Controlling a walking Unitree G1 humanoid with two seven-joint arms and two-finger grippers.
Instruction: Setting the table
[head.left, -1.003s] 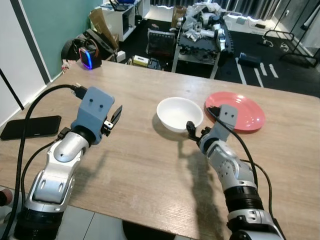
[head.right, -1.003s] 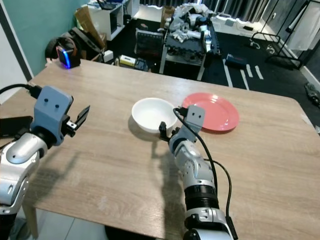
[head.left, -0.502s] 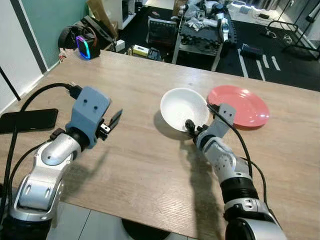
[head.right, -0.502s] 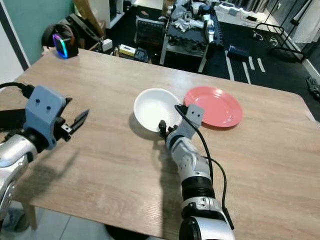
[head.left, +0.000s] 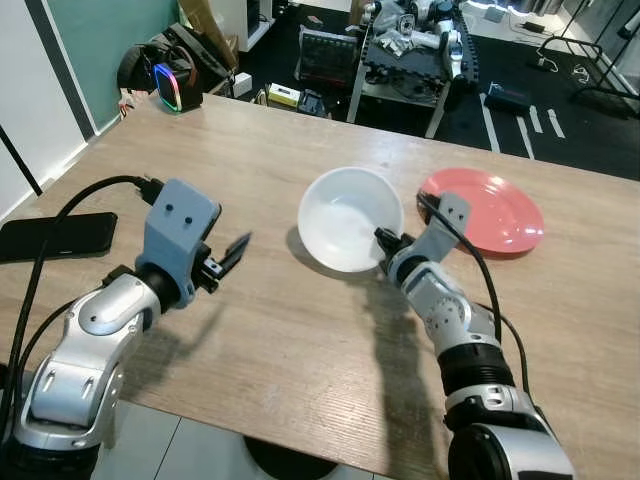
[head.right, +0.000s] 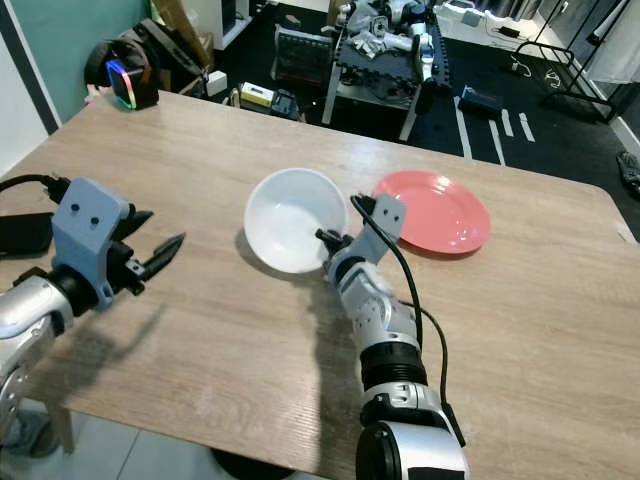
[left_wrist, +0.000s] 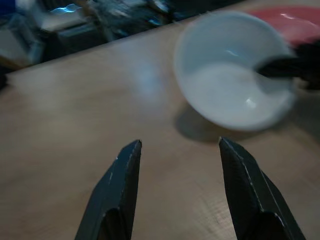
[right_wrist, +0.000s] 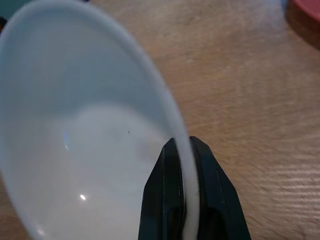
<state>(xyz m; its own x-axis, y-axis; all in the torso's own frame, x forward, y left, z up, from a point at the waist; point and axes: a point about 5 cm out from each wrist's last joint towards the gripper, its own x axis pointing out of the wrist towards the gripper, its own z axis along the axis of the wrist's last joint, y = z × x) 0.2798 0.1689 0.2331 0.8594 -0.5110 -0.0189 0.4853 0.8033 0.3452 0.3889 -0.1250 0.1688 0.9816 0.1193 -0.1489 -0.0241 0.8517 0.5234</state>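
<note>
A white bowl (head.left: 345, 215) is tilted up off the wooden table (head.left: 250, 340) near its middle, its far rim raised. My right gripper (head.left: 384, 241) is shut on the bowl's near right rim, one finger inside and one outside, as the right wrist view shows with the rim (right_wrist: 176, 125) pinched between the fingers (right_wrist: 167, 200). A red plate (head.left: 490, 208) lies flat on the table just right of the bowl. My left gripper (head.left: 234, 249) hovers above the table left of the bowl, open and holding nothing; its wrist view looks at the bowl (left_wrist: 230, 95) past both fingertips (left_wrist: 131, 155).
A black phone (head.left: 55, 238) lies at the table's left edge. A glowing speaker stands on the table's far left corner. Beyond the far edge stand a rack of robot parts (head.left: 405, 45) and clutter on a dark floor. The near half of the table is bare wood.
The right gripper has closed on the bowl's rim and tipped the bowl up and leftward off the table. The left gripper sank a little and turned; the camera shifted slightly.
</note>
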